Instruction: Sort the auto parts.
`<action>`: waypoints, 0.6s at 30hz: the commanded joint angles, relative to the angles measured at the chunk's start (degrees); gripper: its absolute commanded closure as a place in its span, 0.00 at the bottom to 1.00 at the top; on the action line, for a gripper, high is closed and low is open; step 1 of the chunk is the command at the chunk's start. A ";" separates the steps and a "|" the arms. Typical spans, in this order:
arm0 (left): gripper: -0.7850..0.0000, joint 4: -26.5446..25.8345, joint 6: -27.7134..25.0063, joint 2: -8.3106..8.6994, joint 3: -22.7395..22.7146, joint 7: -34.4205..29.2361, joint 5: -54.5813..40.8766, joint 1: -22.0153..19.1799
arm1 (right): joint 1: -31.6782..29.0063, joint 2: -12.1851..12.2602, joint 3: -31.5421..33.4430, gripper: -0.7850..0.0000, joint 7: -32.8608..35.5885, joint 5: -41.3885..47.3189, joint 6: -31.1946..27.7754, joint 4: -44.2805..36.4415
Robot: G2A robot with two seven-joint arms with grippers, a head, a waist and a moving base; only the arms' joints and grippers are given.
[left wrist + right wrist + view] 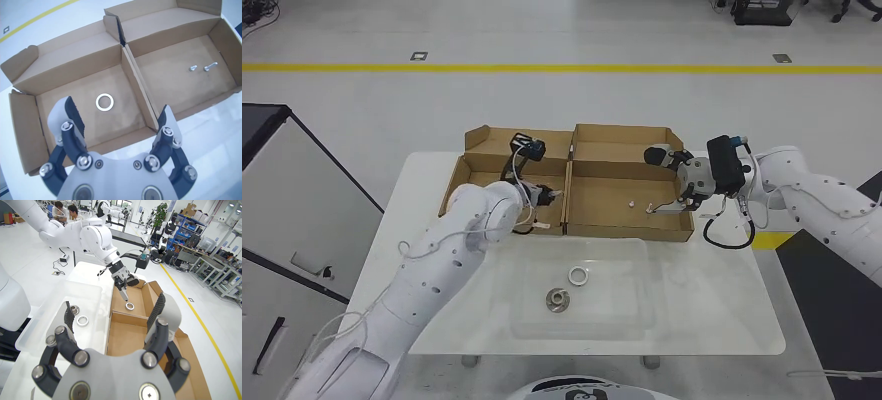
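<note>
Ring of flat silver metal [105, 101] lying on the floor of the left brown cardboard box [75, 70], below the wide-spread, empty left gripper [118, 108].
Right gripper [113, 302], fingers likewise apart and holding nothing, hangs over the right brown cardboard box [170, 37], where a short silver bolt [192, 68] and a longer silver bolt [209, 66] lie close together. A clear plastic tray [632, 255] nearer the robot holds a second silver ring [579, 275] and what looks like a flanged metal bushing [559, 297].

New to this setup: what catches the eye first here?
The left cardboard box holds a metal ring below the open left gripper; the right cardboard box beside it holds two small bolts. Nearer the robot, a clear tray holds a second ring and a flanged part.
</note>
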 commanded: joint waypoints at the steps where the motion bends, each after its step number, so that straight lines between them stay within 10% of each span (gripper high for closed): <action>1: 0.00 -4.00 -0.82 0.28 -0.71 -2.40 -0.70 1.60 | 0.00 0.00 0.00 0.00 0.00 0.00 0.00 0.00; 18: 0.00 -16.14 3.50 0.20 1.06 -12.26 0.38 7.10 | 0.00 0.00 0.00 0.00 0.00 0.00 0.00 0.00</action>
